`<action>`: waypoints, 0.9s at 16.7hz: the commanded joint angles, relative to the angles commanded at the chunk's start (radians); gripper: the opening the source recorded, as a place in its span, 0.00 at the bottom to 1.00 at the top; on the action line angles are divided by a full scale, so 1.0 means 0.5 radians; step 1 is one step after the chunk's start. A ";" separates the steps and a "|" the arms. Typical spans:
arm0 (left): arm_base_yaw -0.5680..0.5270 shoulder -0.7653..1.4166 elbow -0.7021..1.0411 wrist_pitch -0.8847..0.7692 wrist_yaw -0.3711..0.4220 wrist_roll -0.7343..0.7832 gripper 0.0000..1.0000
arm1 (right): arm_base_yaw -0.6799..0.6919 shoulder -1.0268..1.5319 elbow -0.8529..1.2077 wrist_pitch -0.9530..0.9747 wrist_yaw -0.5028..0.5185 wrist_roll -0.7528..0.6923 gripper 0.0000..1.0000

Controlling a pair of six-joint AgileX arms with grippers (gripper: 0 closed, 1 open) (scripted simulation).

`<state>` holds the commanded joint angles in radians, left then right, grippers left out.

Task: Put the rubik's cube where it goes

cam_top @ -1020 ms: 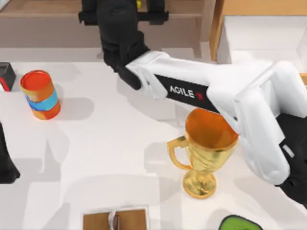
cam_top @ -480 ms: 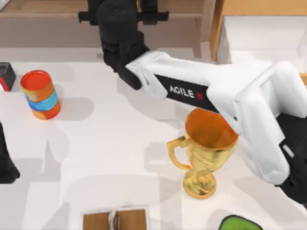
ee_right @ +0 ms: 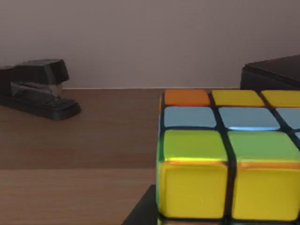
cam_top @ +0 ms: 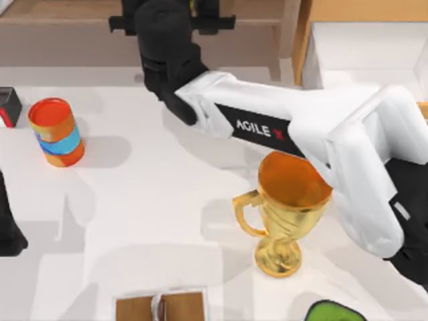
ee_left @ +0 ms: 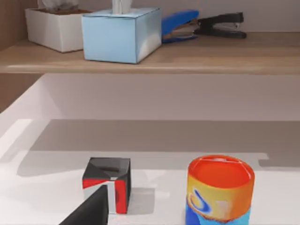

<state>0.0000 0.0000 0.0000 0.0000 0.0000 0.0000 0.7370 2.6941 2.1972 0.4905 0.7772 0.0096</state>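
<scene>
The rubik's cube [ee_right: 229,159] looms close in the right wrist view, with yellow, green, light blue and orange squares in a dark grid, sitting just over the wooden shelf board [ee_right: 79,140]. In the top view a yellow sliver of the cube [cam_top: 193,5] peeks out beyond my right arm's black wrist. My right gripper [cam_top: 184,20] reaches over the back shelf and is shut on the cube; one dark finger [ee_right: 140,211] lies against the cube's side. My left gripper [cam_top: 8,234] stays parked at the table's left edge.
A gold trophy [cam_top: 287,207] stands under the right arm. An orange-and-blue can [cam_top: 57,132] and a black-and-red box [cam_top: 7,105] sit at the left. A black stapler [ee_right: 37,89] rests on the shelf near the cube. A white bin [cam_top: 361,47] is at the back right.
The right arm has edged very slightly toward the back shelf with the cube. The left arm, can and trophy have not moved.
</scene>
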 joint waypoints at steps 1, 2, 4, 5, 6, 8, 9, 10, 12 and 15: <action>0.000 0.000 0.000 0.000 0.000 0.000 1.00 | 0.000 0.000 0.000 0.000 0.000 0.000 0.00; 0.000 0.000 0.000 0.000 0.000 0.000 1.00 | -0.002 -0.019 0.000 0.000 -0.001 0.003 0.00; 0.000 0.000 0.000 0.000 0.000 0.000 1.00 | 0.003 -0.046 -0.030 0.003 0.004 0.004 0.00; 0.000 0.000 0.000 0.000 0.000 0.000 1.00 | 0.009 -0.072 -0.059 0.005 0.009 0.004 0.00; 0.000 0.000 0.000 0.000 0.000 0.000 1.00 | 0.015 -0.096 -0.089 0.009 0.015 0.005 0.00; 0.000 0.000 0.000 0.000 0.000 0.000 1.00 | 0.025 -0.139 -0.136 0.015 0.025 0.006 0.00; 0.000 0.000 0.000 0.000 0.000 0.000 1.00 | 0.030 -0.162 -0.164 0.017 0.030 0.006 0.00; 0.000 0.000 0.000 0.000 0.000 0.000 1.00 | 0.036 -0.187 -0.196 0.021 0.036 0.006 0.00; 0.000 0.000 0.000 0.000 0.000 0.000 1.00 | 0.048 -0.225 -0.238 0.028 0.047 0.007 0.00; 0.000 0.000 0.000 0.000 0.000 0.000 1.00 | 0.035 -0.217 -0.230 0.026 0.044 0.011 0.00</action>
<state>0.0000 0.0000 0.0000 0.0000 0.0000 0.0000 0.7546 2.5858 2.0821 0.5034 0.7992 0.0149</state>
